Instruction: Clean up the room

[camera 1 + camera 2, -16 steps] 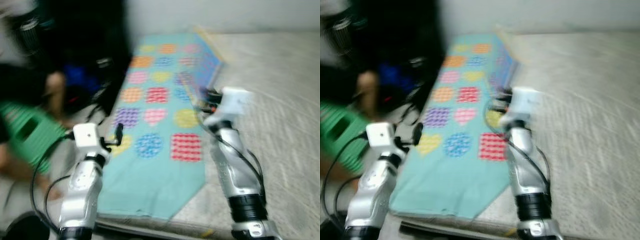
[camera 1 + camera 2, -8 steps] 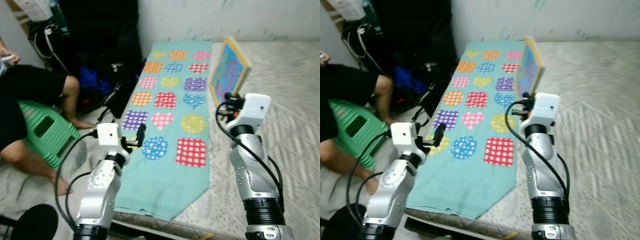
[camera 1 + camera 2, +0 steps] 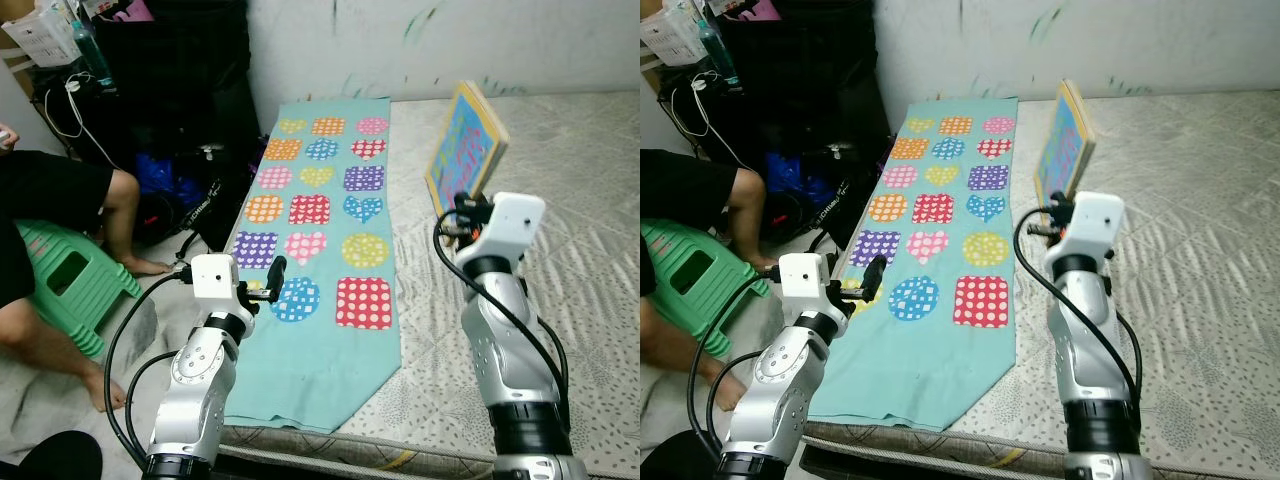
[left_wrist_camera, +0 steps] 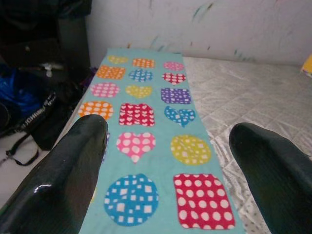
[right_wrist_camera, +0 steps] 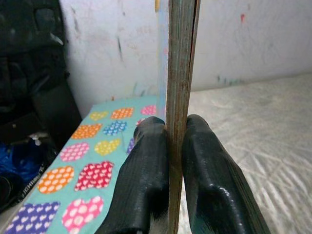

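My right gripper (image 5: 171,161) is shut on a thin picture book (image 3: 463,146) with a yellow edge and a blue cover, held upright on its edge above the mattress (image 3: 560,180). In the right wrist view the book (image 5: 179,58) runs straight up between the two black fingers (image 5: 146,170). My left gripper (image 4: 165,161) is open over the near end of a teal cloth (image 3: 320,220) printed with coloured dotted hearts, circles and squares. Nothing is between its fingers (image 4: 63,175).
A person sits at the left with a bare leg (image 3: 110,215) beside a green plastic stool (image 3: 65,275). Dark bags (image 3: 190,200) and cables lie on the floor by the mattress's left edge. A marked white wall (image 3: 450,45) stands behind.
The view has shifted and sharpened as the camera moved. My right gripper has moved the book across, off the cloth's edge. The left gripper stays open.
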`<state>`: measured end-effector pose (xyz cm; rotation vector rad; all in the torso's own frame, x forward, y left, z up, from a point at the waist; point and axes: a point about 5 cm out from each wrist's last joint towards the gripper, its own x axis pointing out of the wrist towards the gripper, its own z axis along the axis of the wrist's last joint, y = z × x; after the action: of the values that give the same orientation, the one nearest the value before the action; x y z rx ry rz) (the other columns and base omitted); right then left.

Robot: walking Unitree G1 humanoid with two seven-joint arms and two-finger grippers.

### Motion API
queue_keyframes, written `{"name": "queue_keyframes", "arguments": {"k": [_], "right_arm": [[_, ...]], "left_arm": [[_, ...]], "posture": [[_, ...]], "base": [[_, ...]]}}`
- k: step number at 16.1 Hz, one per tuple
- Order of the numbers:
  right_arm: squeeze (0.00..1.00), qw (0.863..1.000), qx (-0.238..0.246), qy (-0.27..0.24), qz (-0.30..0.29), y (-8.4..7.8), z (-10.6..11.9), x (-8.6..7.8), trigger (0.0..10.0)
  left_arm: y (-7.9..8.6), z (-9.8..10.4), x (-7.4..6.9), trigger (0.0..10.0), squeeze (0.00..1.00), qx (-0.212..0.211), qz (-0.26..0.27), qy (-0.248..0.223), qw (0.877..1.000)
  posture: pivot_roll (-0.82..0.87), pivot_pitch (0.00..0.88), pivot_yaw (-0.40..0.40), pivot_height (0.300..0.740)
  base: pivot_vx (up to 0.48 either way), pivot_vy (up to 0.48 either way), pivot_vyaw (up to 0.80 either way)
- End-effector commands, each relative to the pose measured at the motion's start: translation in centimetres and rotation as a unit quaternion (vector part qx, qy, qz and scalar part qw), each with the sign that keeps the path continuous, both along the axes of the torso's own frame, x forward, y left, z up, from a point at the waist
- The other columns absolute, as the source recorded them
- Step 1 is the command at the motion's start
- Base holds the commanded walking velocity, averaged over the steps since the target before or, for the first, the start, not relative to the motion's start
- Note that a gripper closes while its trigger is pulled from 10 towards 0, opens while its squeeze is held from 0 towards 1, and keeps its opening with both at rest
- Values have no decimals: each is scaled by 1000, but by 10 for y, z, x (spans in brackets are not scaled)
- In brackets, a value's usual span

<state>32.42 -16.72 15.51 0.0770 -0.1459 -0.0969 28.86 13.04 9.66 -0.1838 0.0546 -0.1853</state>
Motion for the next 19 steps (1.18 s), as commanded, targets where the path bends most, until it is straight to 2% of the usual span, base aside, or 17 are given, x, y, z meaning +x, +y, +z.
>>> {"name": "queue_keyframes", "arguments": {"k": [1,2,4,7,8,10,12,14,17,19], "right_arm": [[0,999,-3,-33,9,7,12,0,10000],[0,999,-7,-37,4,7,11,-1,10000],[0,997,-13,-82,7,7,14,-8,10000],[0,997,-8,-79,7,8,8,-11,10000],[0,997,-15,-69,20,12,4,-11,10000],[0,994,-43,-49,85,26,-4,-6,10000],[0,987,-60,-36,142,41,-6,0,10000],[0,982,-68,-31,173,50,-5,4,10000],[0,979,-72,-28,190,54,-4,8,10000],[0,980,-71,-19,186,60,-8,9,10000]], "left_arm": [[8,-3,-1,10000,0,13,11,2,1000],[9,-4,1,10000,0,13,13,3,1000],[11,-4,4,10000,0,24,13,3,1000],[18,-1,10,10000,0,33,20,-3,999],[20,0,11,10000,0,33,27,-4,999],[20,-4,7,10000,0,19,53,-6,998],[19,-9,-6,10000,0,3,85,-2,996],[21,-15,-16,10000,0,-8,110,3,994],[22,-18,-25,10000,0,-17,131,7,991],[31,-18,-19,10000,0,-2,127,7,992]], "posture": [[-84,0,146,740],[-85,0,156,740],[-84,0,173,740],[-92,0,187,740],[-85,0,165,740],[-47,0,87,740],[-7,0,14,740],[26,0,-43,740],[43,0,-70,740],[36,0,-54,740]], "base": [[0,0,0],[0,0,0],[0,0,0],[0,0,0],[0,0,0],[0,0,0],[0,0,0],[0,0,0],[0,0,0],[0,0,0]]}}
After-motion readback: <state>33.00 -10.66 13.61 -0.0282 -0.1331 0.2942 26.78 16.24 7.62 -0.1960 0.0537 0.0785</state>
